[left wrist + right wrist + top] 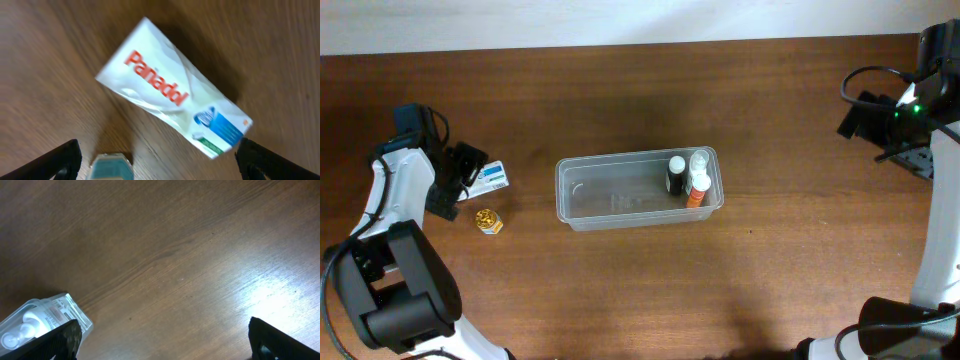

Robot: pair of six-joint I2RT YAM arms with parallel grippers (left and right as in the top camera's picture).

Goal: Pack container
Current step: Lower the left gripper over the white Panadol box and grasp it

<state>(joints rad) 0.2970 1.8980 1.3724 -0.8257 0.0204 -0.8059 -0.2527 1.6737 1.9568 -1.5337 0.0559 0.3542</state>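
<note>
The clear plastic container (610,205) lies at the table's middle. At its right end stand a black bottle (676,176), a white bottle (699,160) and an orange bottle (697,190). A white and blue Panadol box (493,177) lies flat on the table to the left of it. It lies in the middle of the left wrist view (170,95). My left gripper (466,172) hovers open over the box's left end, its fingers (160,165) wide apart and empty. My right gripper (861,113) is open and empty, far right of the container. The container's corner shows in the right wrist view (55,315).
A small yellow jar (488,220) sits on the table below the box. A small teal-faced object (112,169) shows between the left fingers at the bottom edge of the left wrist view. Both arm bases stand at the table's near corners.
</note>
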